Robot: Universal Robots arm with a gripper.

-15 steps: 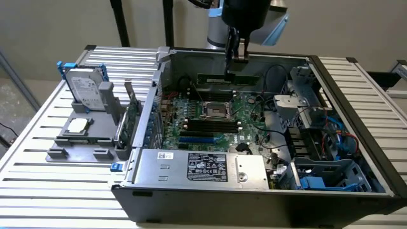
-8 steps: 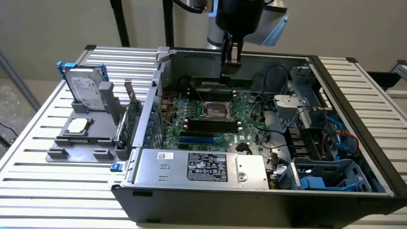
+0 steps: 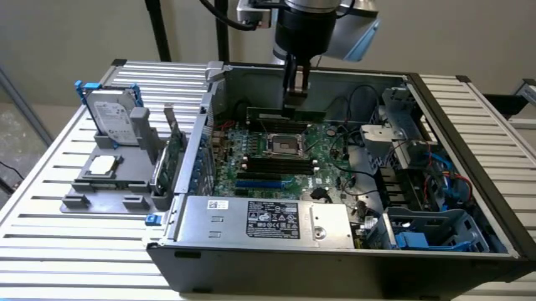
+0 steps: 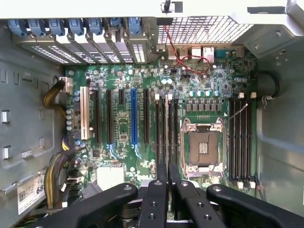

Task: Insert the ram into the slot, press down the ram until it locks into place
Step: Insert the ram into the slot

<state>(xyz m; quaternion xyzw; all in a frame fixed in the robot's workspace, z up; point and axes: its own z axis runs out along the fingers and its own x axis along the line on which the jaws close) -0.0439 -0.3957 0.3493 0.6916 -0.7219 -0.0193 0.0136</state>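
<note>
Hand up close, black fingers pinched nearly shut on the ram, gripping its top edge, stick level. It points straight down into the open case. The ram is well above the slots just beside the CPU socket; hovering, not seated. Blue slot lies farther from the socket, power supply well apart.

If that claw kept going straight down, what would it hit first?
Probably the green memory stick held in the gripper would meet the black slots beside the processor socket; depth is hard to judge.
</note>
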